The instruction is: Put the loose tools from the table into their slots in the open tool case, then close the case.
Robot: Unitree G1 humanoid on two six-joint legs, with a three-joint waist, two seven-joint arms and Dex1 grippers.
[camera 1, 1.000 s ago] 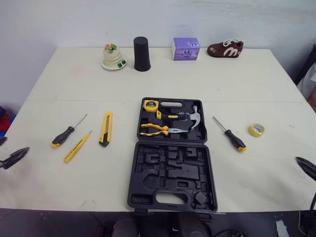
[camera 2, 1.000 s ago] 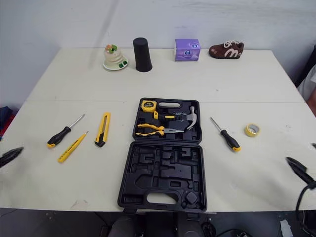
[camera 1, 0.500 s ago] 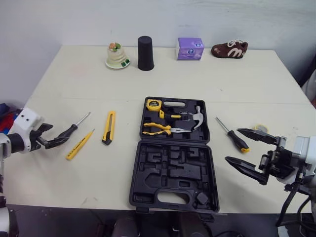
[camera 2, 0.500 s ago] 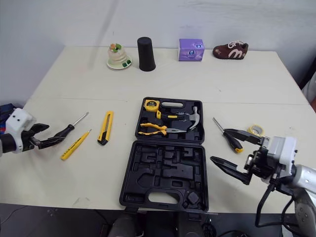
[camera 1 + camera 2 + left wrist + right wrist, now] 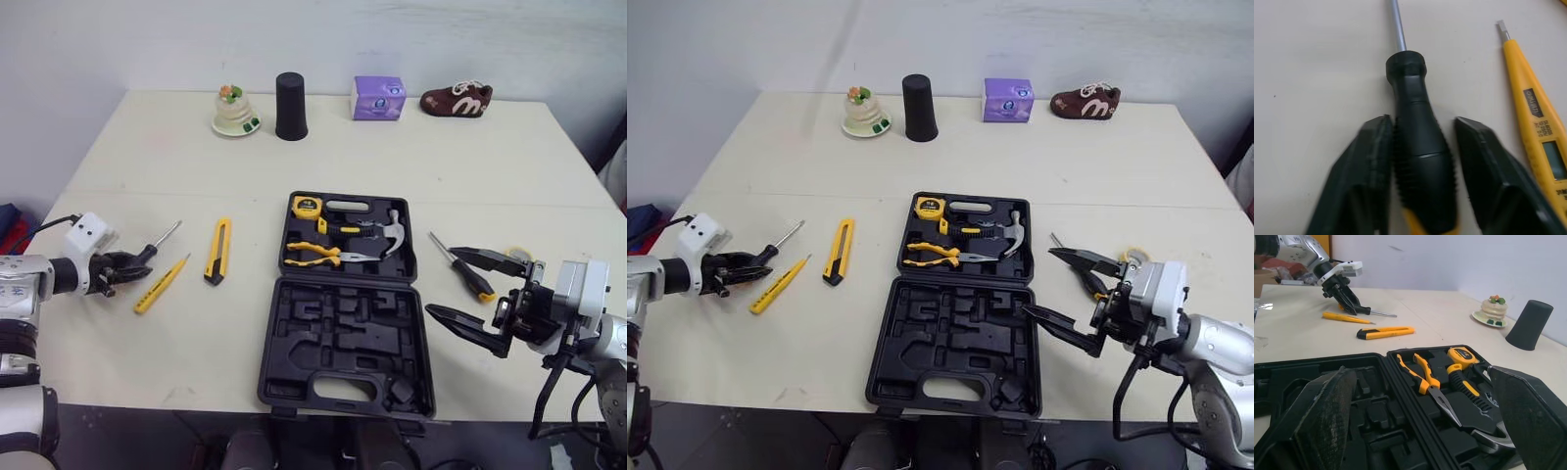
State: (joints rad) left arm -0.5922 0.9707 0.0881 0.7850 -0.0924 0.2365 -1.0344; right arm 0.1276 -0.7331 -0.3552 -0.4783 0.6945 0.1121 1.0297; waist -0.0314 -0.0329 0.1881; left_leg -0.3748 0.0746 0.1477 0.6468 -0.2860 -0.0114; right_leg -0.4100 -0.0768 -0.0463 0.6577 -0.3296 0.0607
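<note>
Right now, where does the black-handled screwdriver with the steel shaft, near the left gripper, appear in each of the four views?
Left eye view: the black-handled screwdriver lies on the left of the table, handle between the open fingers of the left gripper.
Right eye view: the screwdriver lies in the same place.
Left wrist view: the handle sits between the two fingers.
Right wrist view: it lies far beyond the open black tool case.
Shared landmark: the yellow tester pen beside it.

Loose tools flank the open black plastic tool case (image 5: 345, 333).
Left of the case, nearest first: yellow-and-black utility knife (image 5: 217, 252), yellow plastic tester pen (image 5: 160, 284), black-handled steel screwdriver (image 5: 147, 252). Right of it: second black-handled screwdriver (image 5: 458, 264), then yellow tape roll (image 5: 1133, 257).
</note>
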